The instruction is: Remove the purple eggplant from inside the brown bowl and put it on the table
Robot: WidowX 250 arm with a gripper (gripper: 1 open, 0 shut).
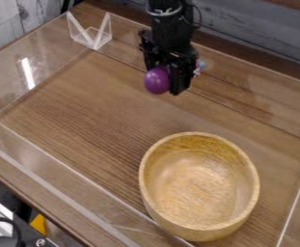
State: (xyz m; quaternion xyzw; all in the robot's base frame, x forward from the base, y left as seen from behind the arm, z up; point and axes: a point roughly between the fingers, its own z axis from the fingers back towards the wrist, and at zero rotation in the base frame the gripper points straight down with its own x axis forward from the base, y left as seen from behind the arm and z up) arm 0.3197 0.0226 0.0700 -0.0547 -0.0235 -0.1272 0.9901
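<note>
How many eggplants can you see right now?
1: the purple eggplant, at the end effector, beyond the brown bowl. Any behind the arm would be hidden.

clear wire-like rack, black cables

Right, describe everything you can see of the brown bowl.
The brown bowl is large, round and light tan, apparently wood, with a thick, paler rim around a smooth, darker hollow. It sits upright and open on the table, toward the near right. Nothing lies inside, and neither eggplant nor gripper touches it.
</note>
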